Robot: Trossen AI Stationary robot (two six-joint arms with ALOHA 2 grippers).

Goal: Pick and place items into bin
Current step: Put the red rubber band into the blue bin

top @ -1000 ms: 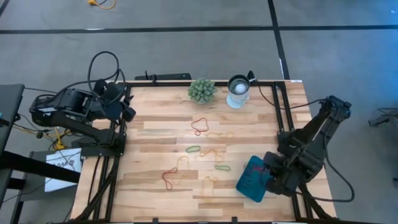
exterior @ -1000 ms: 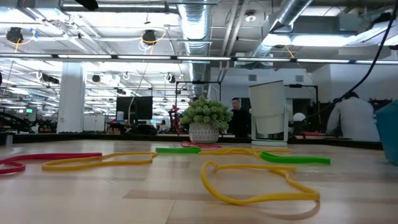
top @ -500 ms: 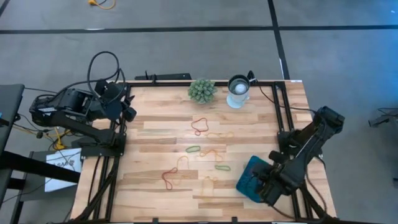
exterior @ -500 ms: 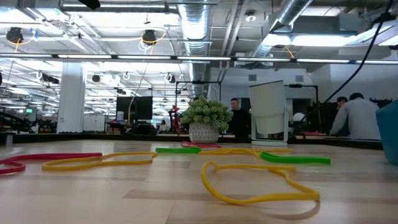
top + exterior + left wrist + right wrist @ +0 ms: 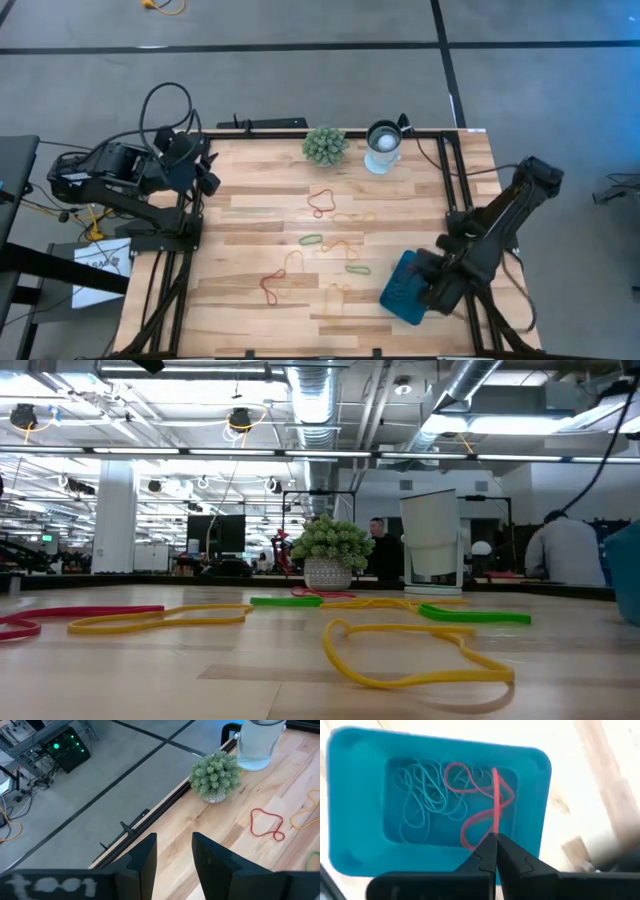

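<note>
R gripper (image 5: 495,842) has swung back over the bin (image 5: 350,780), fingers clenched on a red band (image 5: 495,795) that hangs from the tips into the tray among blue bands (image 5: 425,800). Looks ready to drop. L gripper (image 5: 172,852) parked far off, jaws apart, w/ nothing in them.

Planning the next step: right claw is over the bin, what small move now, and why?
Probably open the right claw: its fingers are pinched on a red band that already hangs into the teal bin, among blue bands.
</note>
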